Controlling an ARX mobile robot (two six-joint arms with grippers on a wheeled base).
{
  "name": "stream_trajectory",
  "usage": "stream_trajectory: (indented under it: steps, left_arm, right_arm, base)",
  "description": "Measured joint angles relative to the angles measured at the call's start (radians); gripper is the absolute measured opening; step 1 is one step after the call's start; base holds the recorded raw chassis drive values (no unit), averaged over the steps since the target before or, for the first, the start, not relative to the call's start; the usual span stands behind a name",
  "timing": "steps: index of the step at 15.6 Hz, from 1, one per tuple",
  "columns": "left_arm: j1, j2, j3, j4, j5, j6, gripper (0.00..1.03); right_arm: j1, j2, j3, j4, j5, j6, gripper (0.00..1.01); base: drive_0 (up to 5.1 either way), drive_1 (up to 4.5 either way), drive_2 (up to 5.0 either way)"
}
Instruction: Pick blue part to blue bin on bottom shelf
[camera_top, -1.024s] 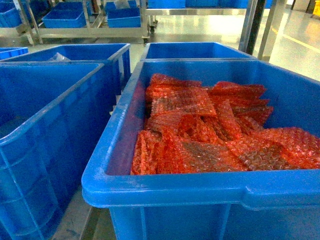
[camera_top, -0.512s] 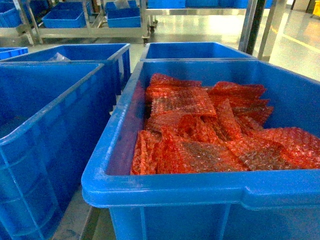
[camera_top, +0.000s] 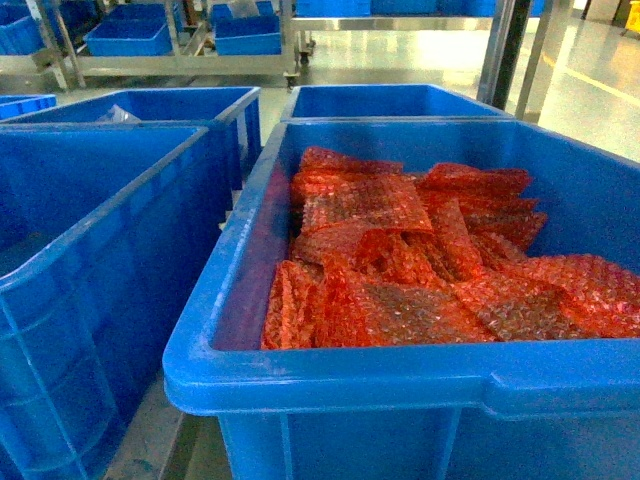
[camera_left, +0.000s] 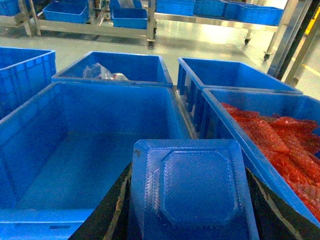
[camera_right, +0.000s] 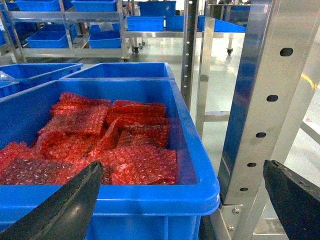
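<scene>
Your left pincer (camera_left: 192, 220) is closed on the blue part (camera_left: 192, 192) — a glossy moulded plastic tray with an octagonal recess, held between the two dark fingers and filling the 6 o'clock of the left wrist view. The blue bin (camera_top: 330, 375) sits at 3 o'clock from it, thick rolled rim, smooth walls, heaped with crinkled red pouches (camera_top: 420, 260). Your right pincer (camera_right: 190, 200) is spread wide and holds nothing — its tips straddle the bin's near corner and a perforated steel post (camera_right: 265, 95), which stands just beside the rim.
</scene>
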Motion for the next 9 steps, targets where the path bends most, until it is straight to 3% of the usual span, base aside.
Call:
stream_trajectory:
  steps: [9]
  left_arm:
    - [0.000,0.000,0.000,0.000,0.000,0.000,0.44]
  right_arm:
    - [0.000,0.000,0.000,0.000,0.000,0.000,0.98]
  base:
    - [0.0,0.00,0.0]
